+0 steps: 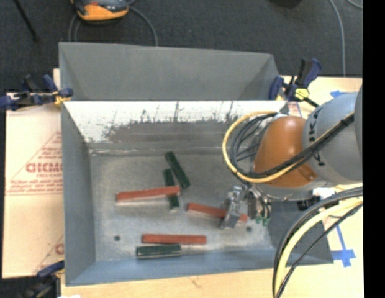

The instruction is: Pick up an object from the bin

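Red bar, short and flat, lies on the floor of the bin towards its right side, slanting slightly down to the right. The gripper is down at this bar's right end and crosses the bar just short of its tip. Whether it is open or closed on the bar cannot be told from this angle.

Above the gripper sits the arm's orange cover, with yellow and black cables looped round it. The grey shell of the arm carries dark lettering. A cable crosses it and only what looks like a "K" can be made out.

Left of the short bar, near the middle of the floor, a longer red bar lies almost level. Its right end touches a dark green bar, and a second dark green bar slants just above that one. Nearer the front wall another red bar lies level, with a dark green bar just beside it on the front side. No writing on any of the bars can be read.
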